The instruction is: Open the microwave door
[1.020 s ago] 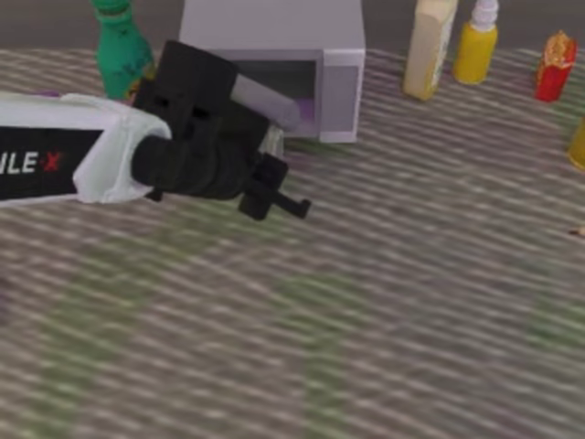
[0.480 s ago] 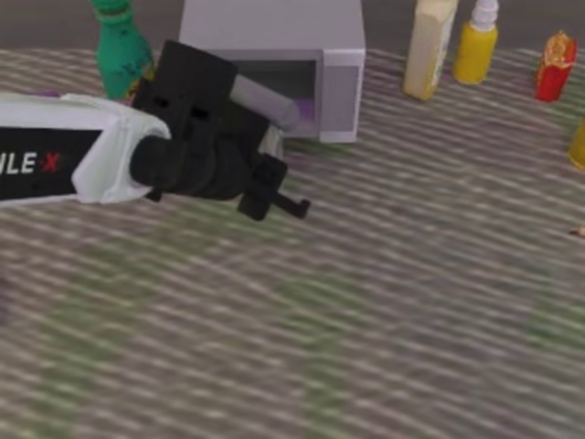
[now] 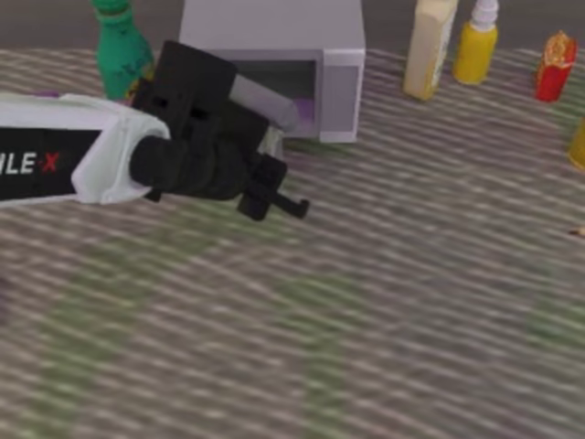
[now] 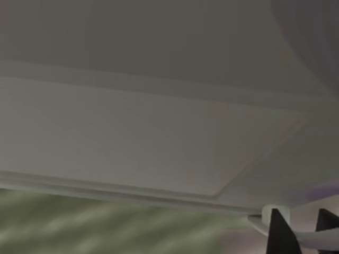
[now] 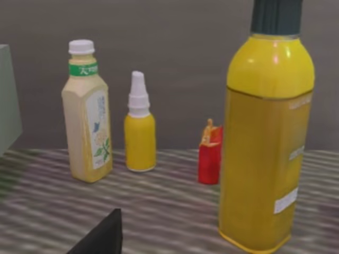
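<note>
Table (image 3: 384, 302): wide bare striped surface in front and to the right. Microwave (image 3: 274, 27) at the far edge, left of centre; microwave door (image 3: 267, 102) swung partly outward, lilac interior exposed. Left gripper (image 3: 274, 187) just beside the door's free edge, jaws grasping its small handle (image 4: 275, 211). Green bottle (image 3: 122, 50) left; cream bottle (image 3: 430, 46), yellow squeeze bottle (image 3: 475, 41) and red carton (image 3: 555, 66) right. Right gripper (image 5: 100, 238): jaw state unclear.

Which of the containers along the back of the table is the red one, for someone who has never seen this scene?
Start at the microwave at the table's back edge and go right past the cream bottle and the yellow squeeze bottle. The red carton comes next: shortest in that row, the only red one.
</note>
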`<state>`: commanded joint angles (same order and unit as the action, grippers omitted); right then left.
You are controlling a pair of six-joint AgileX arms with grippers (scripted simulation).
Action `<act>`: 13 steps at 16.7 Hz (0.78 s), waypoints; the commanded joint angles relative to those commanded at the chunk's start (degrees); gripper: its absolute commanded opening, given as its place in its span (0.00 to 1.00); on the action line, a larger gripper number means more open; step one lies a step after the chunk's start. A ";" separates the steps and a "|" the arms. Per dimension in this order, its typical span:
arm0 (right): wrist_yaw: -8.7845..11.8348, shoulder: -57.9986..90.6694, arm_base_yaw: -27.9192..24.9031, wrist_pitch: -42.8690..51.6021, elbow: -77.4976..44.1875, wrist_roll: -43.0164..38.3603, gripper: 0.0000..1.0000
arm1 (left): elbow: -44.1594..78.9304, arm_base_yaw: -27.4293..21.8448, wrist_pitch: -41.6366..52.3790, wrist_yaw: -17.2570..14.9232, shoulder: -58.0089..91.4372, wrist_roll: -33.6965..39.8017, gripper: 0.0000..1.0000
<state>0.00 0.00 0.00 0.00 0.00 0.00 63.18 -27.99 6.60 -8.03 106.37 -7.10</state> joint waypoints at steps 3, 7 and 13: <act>0.00 0.00 0.00 0.00 0.00 0.00 1.00 | 0.00 0.00 0.00 0.00 0.00 0.00 0.00; 0.00 0.00 0.00 0.00 0.00 0.00 1.00 | 0.00 -0.36 0.07 -0.56 -0.01 0.15 0.00; 0.00 0.00 0.00 0.00 0.00 0.00 1.00 | -1.27 1.53 0.43 -3.24 -1.16 -3.81 0.00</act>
<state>0.00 0.00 0.00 0.00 0.00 0.00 61.91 -26.46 7.02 -11.27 105.22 -10.91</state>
